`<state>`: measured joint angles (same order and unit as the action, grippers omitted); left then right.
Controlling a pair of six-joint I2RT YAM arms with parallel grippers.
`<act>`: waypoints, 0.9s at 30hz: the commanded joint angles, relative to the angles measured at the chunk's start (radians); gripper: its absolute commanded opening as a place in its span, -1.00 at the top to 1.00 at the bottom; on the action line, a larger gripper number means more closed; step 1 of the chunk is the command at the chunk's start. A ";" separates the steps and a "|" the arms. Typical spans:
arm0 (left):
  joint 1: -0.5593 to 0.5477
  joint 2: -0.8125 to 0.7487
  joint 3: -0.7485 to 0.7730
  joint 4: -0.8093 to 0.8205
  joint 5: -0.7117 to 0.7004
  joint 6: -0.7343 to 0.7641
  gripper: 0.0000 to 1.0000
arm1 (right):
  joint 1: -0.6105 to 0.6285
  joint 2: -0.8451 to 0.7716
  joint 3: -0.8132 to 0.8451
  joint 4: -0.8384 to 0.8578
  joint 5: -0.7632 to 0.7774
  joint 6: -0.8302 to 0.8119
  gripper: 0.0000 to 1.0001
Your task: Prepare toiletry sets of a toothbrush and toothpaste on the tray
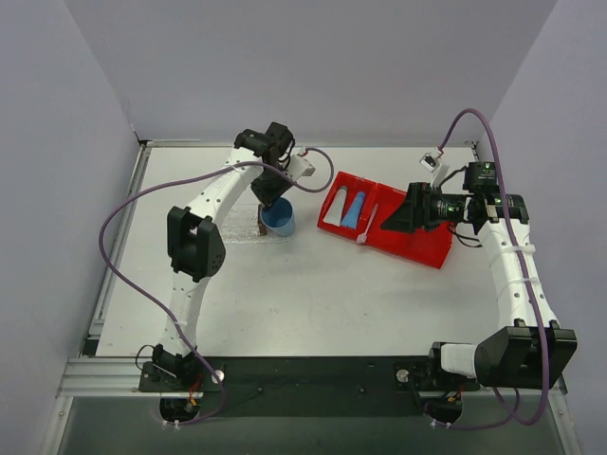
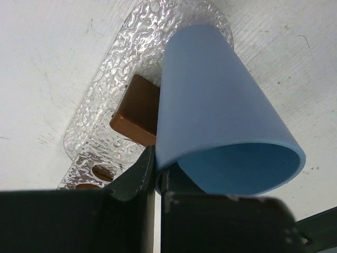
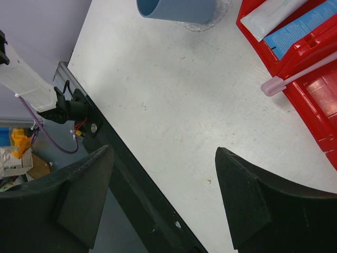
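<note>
Left end effector (image 2: 157, 168) is nearly closed, pinching the rim wall of the blue cup (image 2: 221, 105). The cup sits over one end of the tray (image 2: 100, 126), beside a brown block (image 2: 138, 110). Right end effector (image 3: 163, 153) is wide open and holds nothing, hovering over the bench (image 3: 174, 105) by the red bin (image 1: 417, 248). Toothbrush (image 3: 295, 76) lies across the bin's divider, just ahead of those fingers and untouched. Blue toothpaste (image 1: 355, 209) and white toothpaste (image 1: 334, 209) lie in the bin's left compartment, well apart from the tray.

Toothbrush (image 1: 369, 222) and toothpaste (image 1: 353, 210) lie in bin (image 1: 418, 254), off tray (image 2: 95, 122).
</note>
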<state>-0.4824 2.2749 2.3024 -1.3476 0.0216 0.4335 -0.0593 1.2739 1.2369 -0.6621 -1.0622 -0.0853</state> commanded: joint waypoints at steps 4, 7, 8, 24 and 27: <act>-0.007 0.003 0.035 -0.222 -0.015 0.024 0.87 | -0.002 0.010 -0.004 -0.002 -0.035 -0.030 -0.46; -0.010 0.003 0.034 -0.222 -0.014 0.024 0.82 | -0.002 0.010 -0.002 -0.002 -0.036 -0.030 -0.45; -0.009 0.002 0.032 -0.220 -0.014 0.024 0.80 | -0.002 0.012 -0.002 -0.002 -0.038 -0.030 -0.46; -0.015 0.028 0.068 -0.222 -0.055 0.024 0.48 | -0.002 0.008 -0.004 -0.004 -0.042 -0.028 -0.46; -0.016 0.040 0.080 -0.222 -0.051 0.022 0.43 | -0.002 0.008 -0.005 -0.002 -0.042 -0.030 -0.45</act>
<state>-0.4911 2.2993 2.3257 -1.3476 -0.0269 0.4526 -0.0593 1.2743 1.2369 -0.6621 -1.0641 -0.0887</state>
